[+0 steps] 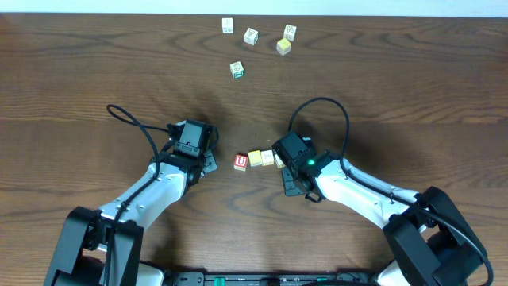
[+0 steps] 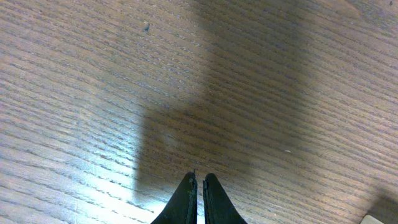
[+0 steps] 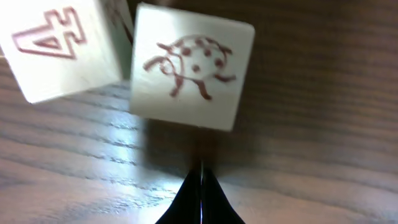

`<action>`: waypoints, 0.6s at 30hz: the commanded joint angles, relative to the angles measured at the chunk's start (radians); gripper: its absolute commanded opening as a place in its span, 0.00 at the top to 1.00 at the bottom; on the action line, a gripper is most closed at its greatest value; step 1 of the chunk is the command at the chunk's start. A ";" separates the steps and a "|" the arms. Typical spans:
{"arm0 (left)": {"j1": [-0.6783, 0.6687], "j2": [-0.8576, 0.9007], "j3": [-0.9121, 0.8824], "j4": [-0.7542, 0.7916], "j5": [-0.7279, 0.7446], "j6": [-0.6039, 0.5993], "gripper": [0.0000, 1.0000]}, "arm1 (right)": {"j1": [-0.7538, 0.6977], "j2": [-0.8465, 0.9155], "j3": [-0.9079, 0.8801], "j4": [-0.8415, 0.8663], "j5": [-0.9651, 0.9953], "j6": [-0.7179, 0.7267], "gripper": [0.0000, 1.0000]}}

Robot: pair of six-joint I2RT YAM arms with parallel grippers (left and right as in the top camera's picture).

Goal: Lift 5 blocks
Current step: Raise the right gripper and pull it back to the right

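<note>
Overhead shows me both arms reaching in over the wooden tabletop (image 1: pixel 95 71). My right gripper (image 3: pixel 201 173) is closed on nothing, its fingertips pressed together into one point low over the wood. On the right wrist view a pale block printed with a red ladybug (image 3: pixel 189 74) sits just ahead of that tip; I cannot tell whether the two touch. A second block with an outlined 4 (image 3: pixel 59 46) sits ahead and to the left, close against the ladybug one. From above, a short row of at least four blocks (image 1: pixel 255 158) lies just beside the right gripper, with a red U block (image 1: pixel 240 162) at the end farthest from it. My left gripper (image 2: pixel 198 183) is also closed and empty, pointing at shadowed wood grain. Five more blocks (image 1: pixel 251 36) lie scattered well beyond both grippers, near the far edge.
</note>
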 commanded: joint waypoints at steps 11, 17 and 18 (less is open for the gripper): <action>0.004 -0.001 0.005 -0.003 -0.015 -0.005 0.93 | -0.158 -0.003 -0.003 0.063 0.043 0.003 0.99; 0.004 -0.001 0.005 -0.003 -0.015 -0.005 0.93 | -0.179 -0.003 -0.003 0.128 -0.034 -0.034 0.99; 0.004 -0.001 0.005 -0.003 -0.015 -0.005 0.93 | -0.177 -0.003 -0.003 0.133 -0.045 -0.034 0.99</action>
